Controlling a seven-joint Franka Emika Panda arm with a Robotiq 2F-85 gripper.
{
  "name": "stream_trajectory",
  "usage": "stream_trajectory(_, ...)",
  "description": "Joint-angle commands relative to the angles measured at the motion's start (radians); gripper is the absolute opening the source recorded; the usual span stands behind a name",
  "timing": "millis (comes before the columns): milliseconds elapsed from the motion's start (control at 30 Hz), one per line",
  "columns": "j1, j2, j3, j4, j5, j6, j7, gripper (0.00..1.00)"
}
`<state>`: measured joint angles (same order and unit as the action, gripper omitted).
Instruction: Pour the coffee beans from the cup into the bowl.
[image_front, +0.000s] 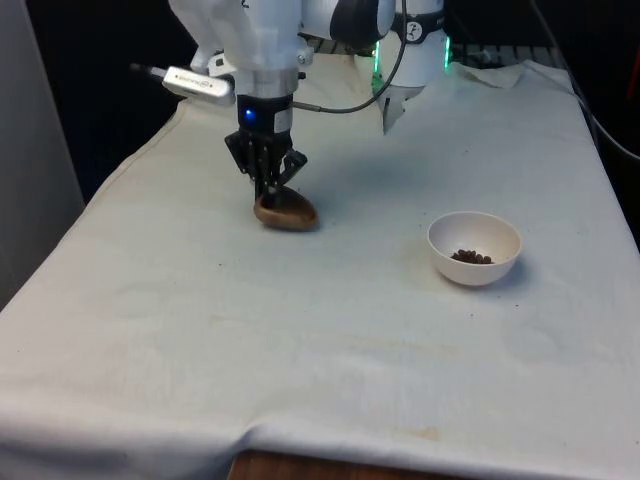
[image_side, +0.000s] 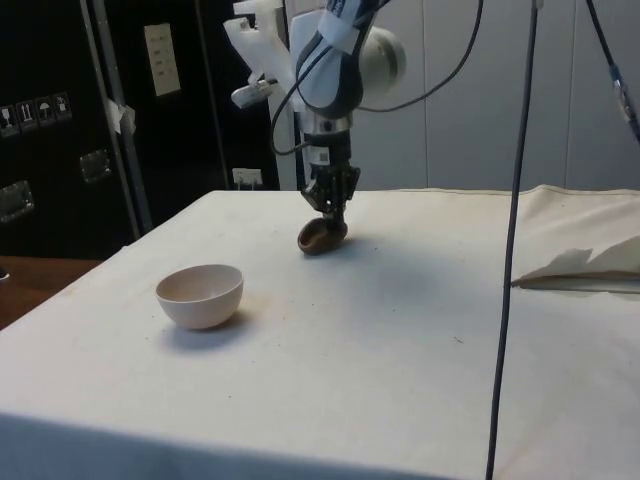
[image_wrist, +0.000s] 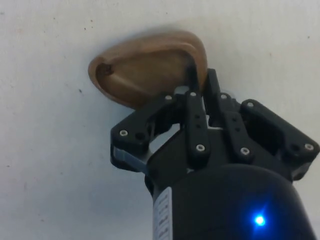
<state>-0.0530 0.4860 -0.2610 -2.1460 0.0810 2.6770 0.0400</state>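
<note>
While jaws (image_front: 268, 190) pinch the rim of the tilted brown cup (image_front: 286, 212) on the cloth, white bowl (image_front: 474, 247) well apart holds beans (image_front: 471, 257).

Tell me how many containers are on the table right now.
2: a brown wooden cup under the gripper, which pinches its rim, and a white bowl holding coffee beans toward the front view's right.

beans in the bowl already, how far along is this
The pour looks done: coffee beans lie in the white bowl. In hand: the fingers are shut on the rim of the brown cup, which looks empty and is low at the cloth, apart from the bowl. Left: let go and pull away.
</note>
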Motion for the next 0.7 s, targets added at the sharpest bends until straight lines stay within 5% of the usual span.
stream_trajectory(0, -0.013, -0.004, 0.016, -0.006, 0.022, 0.014, -0.021, 0.0)
stream_trajectory(33, -0.014, -0.004, 0.018, -0.008, 0.033, 0.014, -0.031, 0.0)
stream_trajectory(67, 0.0, 0.003, 0.0, -0.001, 0.017, 0.003, -0.016, 0.0)
stream_trajectory(100, -0.016, -0.006, 0.019, -0.009, 0.044, 0.014, -0.043, 0.0)
stream_trajectory(233, -0.015, -0.011, 0.016, -0.015, 0.108, 0.012, -0.103, 0.04)
stream_trajectory(367, 0.0, -0.001, -0.003, -0.007, 0.145, 0.003, -0.137, 0.31)
stream_trajectory(400, -0.009, -0.011, 0.009, -0.016, 0.161, 0.01, -0.153, 0.31)
stream_trajectory(667, 0.0, -0.002, -0.003, -0.009, 0.175, 0.003, -0.166, 0.78)
